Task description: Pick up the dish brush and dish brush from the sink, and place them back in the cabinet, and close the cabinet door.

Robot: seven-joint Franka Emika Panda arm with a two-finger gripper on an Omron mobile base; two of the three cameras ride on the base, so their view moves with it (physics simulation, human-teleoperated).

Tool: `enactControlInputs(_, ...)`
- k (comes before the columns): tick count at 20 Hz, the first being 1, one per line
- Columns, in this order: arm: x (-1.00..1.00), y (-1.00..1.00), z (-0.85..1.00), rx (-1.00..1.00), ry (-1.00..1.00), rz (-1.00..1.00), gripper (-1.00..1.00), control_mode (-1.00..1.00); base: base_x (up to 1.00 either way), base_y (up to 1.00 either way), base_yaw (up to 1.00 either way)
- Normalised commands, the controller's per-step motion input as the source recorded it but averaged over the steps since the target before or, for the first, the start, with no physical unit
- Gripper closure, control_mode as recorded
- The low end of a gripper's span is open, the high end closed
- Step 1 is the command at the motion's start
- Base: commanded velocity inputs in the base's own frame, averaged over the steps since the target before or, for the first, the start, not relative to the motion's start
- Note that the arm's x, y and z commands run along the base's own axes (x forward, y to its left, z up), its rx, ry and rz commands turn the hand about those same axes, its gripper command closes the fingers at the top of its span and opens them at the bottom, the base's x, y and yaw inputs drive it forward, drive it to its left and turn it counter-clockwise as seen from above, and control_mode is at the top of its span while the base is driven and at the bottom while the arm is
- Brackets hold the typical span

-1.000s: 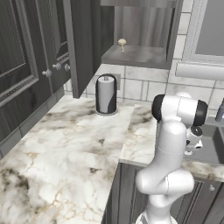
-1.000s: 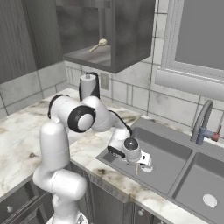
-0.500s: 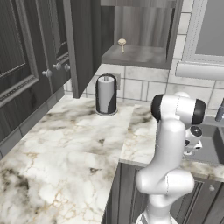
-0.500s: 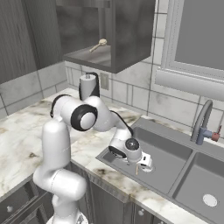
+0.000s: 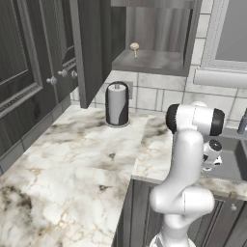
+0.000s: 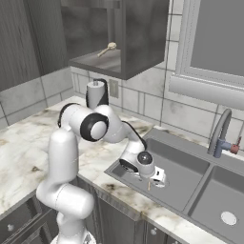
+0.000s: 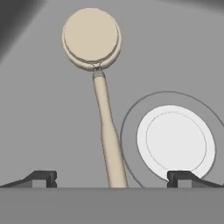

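- Presently, the two dark finger tips (image 7: 43, 178) stand spread as wide as they go, one at each lower corner of the hand view, gripping nothing.
- Two-finger gripper (image 7: 112, 179) hangs low inside the dark grey rectangular sink basin (image 6: 183, 178), pointing at its floor.
- Small tan wooden dish brush with round knob head and thin straight handle (image 7: 104, 113) lies flat on the basin floor; its handle end runs between the finger tips, its head lies farther away. Contact with the fingers cannot be told.
- White round drain disc (image 7: 176, 141) sits just beside the handle.
- Second tan wooden brush (image 6: 106, 48) rests on the shelf of the dark grey wood-grain wall cabinet (image 6: 143, 38).
- Tall dark grey cabinet door (image 5: 89, 50) stands open.
- Dark cylindrical paper-towel holder with white roll (image 5: 116, 103) stands on the white-brown marble counter (image 5: 72, 159) below the cabinet.
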Motion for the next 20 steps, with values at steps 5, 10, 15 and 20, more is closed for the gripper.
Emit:
enactControlInputs(5, 0.07, 0.0, -0.13, 0.0, 0.01, 0.0, -1.0, -1.0, 0.0, 0.0, 0.0)
enactControlInputs(10, 0.09, 0.0, -0.12, 0.0, 0.0, 0.0, -1.0, -1.0, 0.0, 0.0, 0.0)
enactControlInputs(15, 0.09, 0.0, -0.12, 0.0, 0.0, 0.0, 1.0, -1.0, 0.0, 0.0, 0.0)
enactControlInputs(20, 0.04, 0.0, -0.07, 0.0, 0.01, 0.0, 1.0, -1.0, 0.0, 0.0, 0.0)
